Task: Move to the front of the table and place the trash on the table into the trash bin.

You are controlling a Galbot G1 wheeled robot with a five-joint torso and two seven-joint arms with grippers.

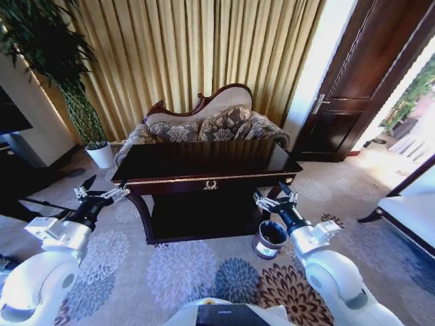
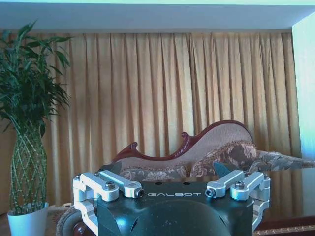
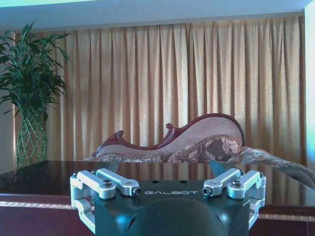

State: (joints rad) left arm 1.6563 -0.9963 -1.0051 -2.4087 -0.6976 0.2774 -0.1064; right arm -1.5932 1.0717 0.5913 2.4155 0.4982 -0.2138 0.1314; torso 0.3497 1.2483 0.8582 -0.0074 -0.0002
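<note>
The dark glossy table with gold trim stands straight ahead of me, its top reflecting the curtain. The trash is out of view. The small round trash bin sits on the carpet by the table's front right leg. My left gripper hovers open in front of the table's left corner. My right gripper hovers open just above and beside the bin, near the right corner. In the wrist views the left gripper and the right gripper both stand open with nothing between their fingers, and the tabletop stretches beyond.
A patterned carved-wood sofa stands right behind the table, before gold curtains. A tall plant in a white pot is at the back left. A dark door is at the back right, and white-cushioned furniture at the right edge.
</note>
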